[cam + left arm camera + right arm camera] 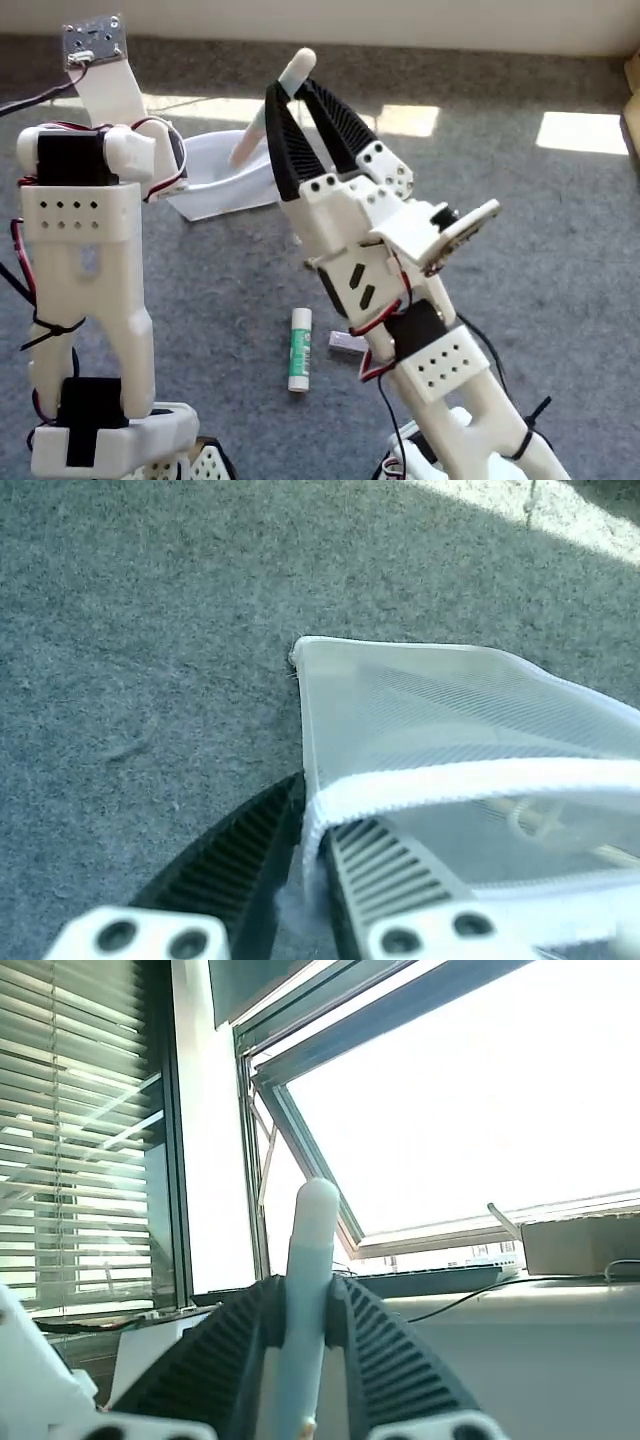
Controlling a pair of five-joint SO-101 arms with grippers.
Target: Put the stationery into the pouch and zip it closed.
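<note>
Left arm (85, 250): stood at the left of the table (560, 250), bent over toward the far side.
Left tool (308, 825): clenched on the pouch, the black ribbed jaws pinching its thick white edge strip at one corner.
Pouch (215, 180): white mesh, lay on the grey table at the far left-centre, just right of the left arm; its mouth looked partly open, though how far could not be told.
Right tool (293, 95): raised off the table at centre, jaws pointing up and away, grasping the pen.
Pen (298, 68): pale, round-tipped, held between the jaws, its tip standing out above them, over the pouch's right end.
Glue stick (300, 348): white and green, lay flat on the table near centre, between the two arms.
Small grey block (347, 343): just right of the glue stick, partly hidden by the right arm.
</note>
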